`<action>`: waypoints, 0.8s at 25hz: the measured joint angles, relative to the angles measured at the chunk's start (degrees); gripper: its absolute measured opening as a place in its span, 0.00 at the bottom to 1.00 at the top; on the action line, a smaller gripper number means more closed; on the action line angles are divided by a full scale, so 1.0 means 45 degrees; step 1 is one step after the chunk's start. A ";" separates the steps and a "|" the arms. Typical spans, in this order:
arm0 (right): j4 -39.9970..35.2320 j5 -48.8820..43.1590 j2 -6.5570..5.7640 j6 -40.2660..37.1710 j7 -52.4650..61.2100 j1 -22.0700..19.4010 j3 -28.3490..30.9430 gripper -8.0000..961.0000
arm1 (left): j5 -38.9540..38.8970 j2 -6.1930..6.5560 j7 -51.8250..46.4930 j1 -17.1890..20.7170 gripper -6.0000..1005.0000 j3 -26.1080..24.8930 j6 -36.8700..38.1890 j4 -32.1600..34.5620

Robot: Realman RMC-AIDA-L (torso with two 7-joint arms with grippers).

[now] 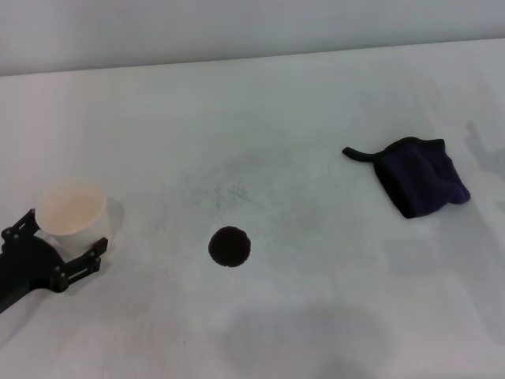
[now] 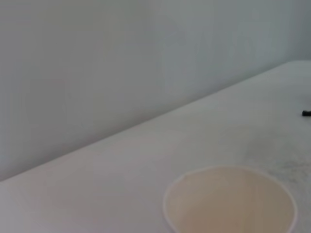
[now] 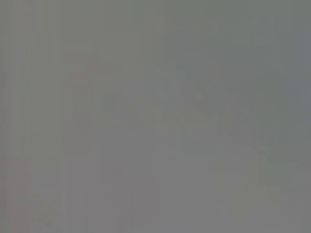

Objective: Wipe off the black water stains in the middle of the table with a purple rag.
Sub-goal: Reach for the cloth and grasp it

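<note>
The black water stain [image 1: 230,246] is one small round blot near the middle of the white table [image 1: 316,300]. The purple rag [image 1: 420,177] lies crumpled at the right, its thin dark strip pointing left; the tip of that strip shows in the left wrist view [image 2: 306,113]. My left gripper [image 1: 67,230] is at the table's left edge, far from the rag, its fingers [image 1: 96,248] spread on either side of a paper cup [image 1: 72,208]. I cannot tell if they touch it. My right gripper is out of view; its wrist view shows only plain grey.
The paper cup stands upright and looks empty in the left wrist view [image 2: 231,201]. Faint grey speckled smudges [image 1: 237,185] lie behind the stain. A pale wall [image 1: 237,24] runs along the table's far edge.
</note>
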 joint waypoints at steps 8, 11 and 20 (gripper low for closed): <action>0.0010 0.0000 -0.0001 -0.0075 -0.0115 0.0080 0.0016 0.86 | -0.0074 -0.0001 0.0145 0.0337 0.88 -0.0020 -0.0028 -0.0074; 0.0094 0.0000 0.0000 -0.0111 -0.0116 0.0130 0.0005 0.85 | -0.0077 -0.0004 0.0148 0.0502 0.88 -0.0021 -0.0052 -0.0055; 0.0994 -0.0126 -0.0037 -0.0057 0.0554 0.0140 -0.1277 0.84 | -0.1506 0.0004 0.0433 0.1401 0.88 -0.1039 -0.0931 -0.0460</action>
